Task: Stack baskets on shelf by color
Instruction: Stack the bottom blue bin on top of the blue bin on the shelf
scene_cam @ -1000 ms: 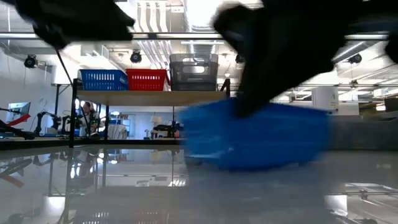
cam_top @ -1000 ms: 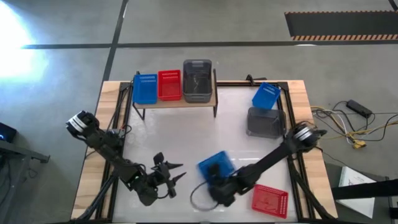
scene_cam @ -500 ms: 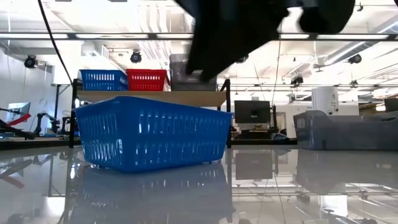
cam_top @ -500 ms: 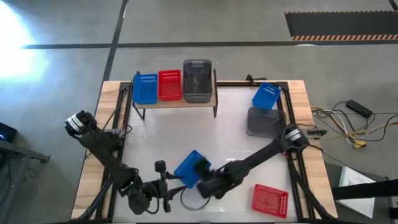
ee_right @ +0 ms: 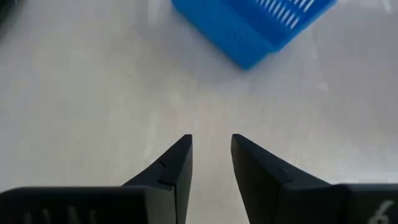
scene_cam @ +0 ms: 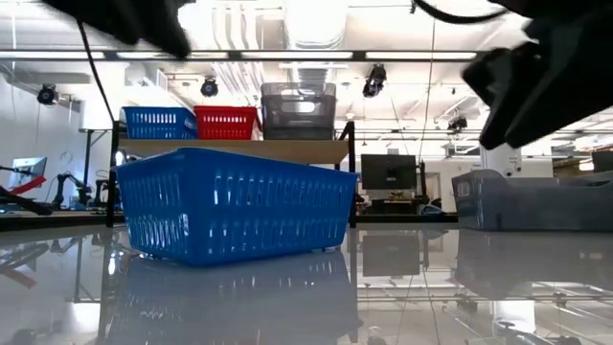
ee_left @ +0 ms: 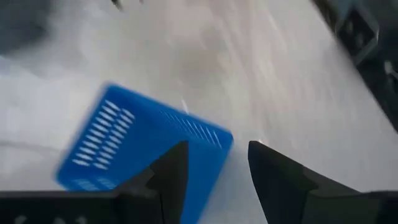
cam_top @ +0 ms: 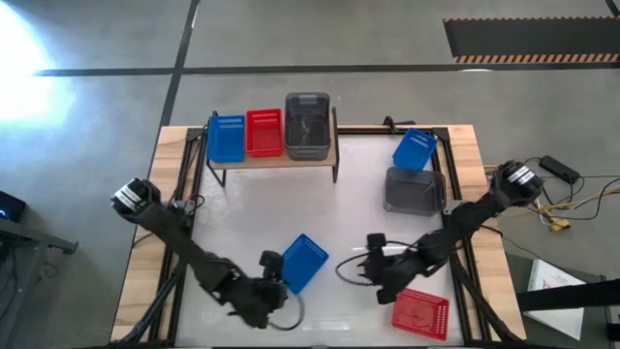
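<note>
On the shelf (cam_top: 273,155) at the far edge stand a blue basket (cam_top: 226,139), a red basket (cam_top: 263,132) and a grey basket (cam_top: 308,124). Another blue basket (cam_top: 301,262) rests upright on its bottom on the table near the front middle, askew to the edges. My left gripper (cam_top: 269,284) is open, right at its near left end (ee_left: 211,142). My right gripper (cam_top: 371,271) is open to the right of it, a short way off, with the basket (ee_right: 255,22) ahead of the fingers and nothing between them. My left gripper stands at the blue basket's near left corner (ee_left: 211,142), coming at it slanting from above. In the left wrist view one finger (ee_left: 169,175) overlaps the basket's wall. I cannot tell whether it touches the basket.
A red basket (cam_top: 420,312) lies at the near right corner. A blue basket (cam_top: 415,148) and a grey basket (cam_top: 412,189) sit at the table's right side. The white top between the shelf and the front blue basket is bare.
My right gripper has carried the blue basket toward the table's left, set it on the table, let go and drawn back toward the right. The basket now stands still on its bottom. My left gripper has moved toward the near edge, up to the basket.
</note>
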Robot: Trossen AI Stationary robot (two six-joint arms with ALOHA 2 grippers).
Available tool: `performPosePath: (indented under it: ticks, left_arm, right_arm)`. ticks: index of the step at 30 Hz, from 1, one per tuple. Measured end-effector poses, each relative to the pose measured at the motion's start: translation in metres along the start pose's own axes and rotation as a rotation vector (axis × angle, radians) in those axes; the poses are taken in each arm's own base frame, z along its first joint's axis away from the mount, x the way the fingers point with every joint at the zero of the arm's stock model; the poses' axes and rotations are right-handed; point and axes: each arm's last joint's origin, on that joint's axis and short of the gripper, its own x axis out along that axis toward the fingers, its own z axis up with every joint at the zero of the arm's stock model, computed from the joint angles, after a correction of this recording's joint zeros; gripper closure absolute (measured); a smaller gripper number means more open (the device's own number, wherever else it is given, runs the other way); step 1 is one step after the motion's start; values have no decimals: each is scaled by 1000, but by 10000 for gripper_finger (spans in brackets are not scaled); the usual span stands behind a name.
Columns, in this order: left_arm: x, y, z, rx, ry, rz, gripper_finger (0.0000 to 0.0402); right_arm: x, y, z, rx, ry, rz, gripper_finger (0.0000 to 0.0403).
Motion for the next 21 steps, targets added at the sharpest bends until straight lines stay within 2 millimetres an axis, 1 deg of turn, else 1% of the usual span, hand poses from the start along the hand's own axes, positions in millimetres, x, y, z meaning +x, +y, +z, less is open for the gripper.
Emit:
performPosePath:
  ticks: [4,8,11,14,18,19,21]
  left_arm:
    - [25,10,0,-1,164,-77,249]
    - [46,12,-6,9,265,-89,249]
    - [57,12,-9,13,317,-73,255]
    - [62,13,-10,13,332,-67,287]
    - [62,16,-8,-1,326,-67,372]
    - [61,18,-7,-7,322,-67,386]
    - [55,20,-4,-30,311,-65,392]
  right_arm:
    - [-1,0,-28,76,-170,10,305]
    - [1,-2,-42,124,-280,35,313]
    - [3,-3,-47,136,-309,44,318]
    - [7,-2,-49,135,-310,42,322]
    - [12,0,-49,124,-292,36,324]
    - [14,1,-50,119,-284,33,325]
    - [17,3,-48,116,-279,34,326]
